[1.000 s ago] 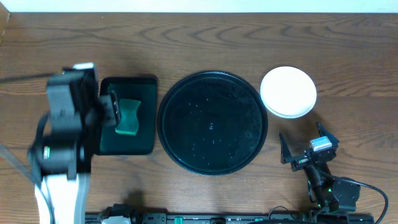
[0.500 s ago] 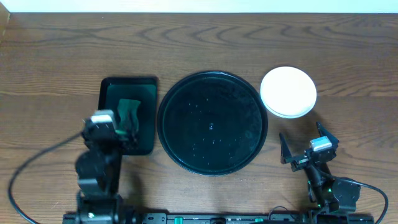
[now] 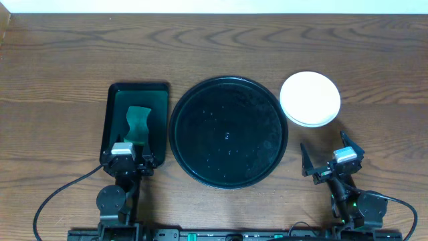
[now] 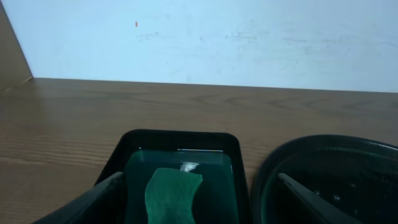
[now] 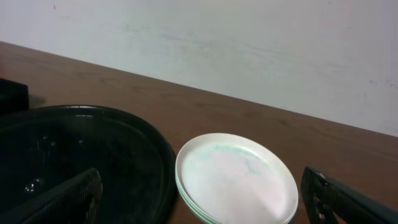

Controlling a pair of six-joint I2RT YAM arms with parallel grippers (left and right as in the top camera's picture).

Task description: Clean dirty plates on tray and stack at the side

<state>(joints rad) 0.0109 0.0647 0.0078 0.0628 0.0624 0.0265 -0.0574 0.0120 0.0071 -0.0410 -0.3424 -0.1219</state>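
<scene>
The round black tray [image 3: 227,132] lies mid-table with no plate on it, only a few droplets; it also shows in both wrist views [image 4: 329,180] [image 5: 81,149]. The plates [image 3: 309,99] sit stacked on the table just right of the tray; the top plate [image 5: 236,177] is whitish with faint green traces. My right gripper [image 3: 324,146] [image 5: 205,202] rests open, near the table's front edge, in front of the stack and apart from it. At the near end of a rectangular black tray, my left gripper [image 3: 127,155] [image 4: 200,199] is open with nothing between its fingers.
The rectangular black tray [image 3: 136,94] [image 4: 180,134] left of the round one holds a green sponge [image 3: 138,122] [image 4: 171,193]. Bare wooden table lies behind all three, up to a white wall.
My left arm has drawn back from above the rectangular tray's left side to its near end. The sponge stays in that tray. The right arm has not moved.
</scene>
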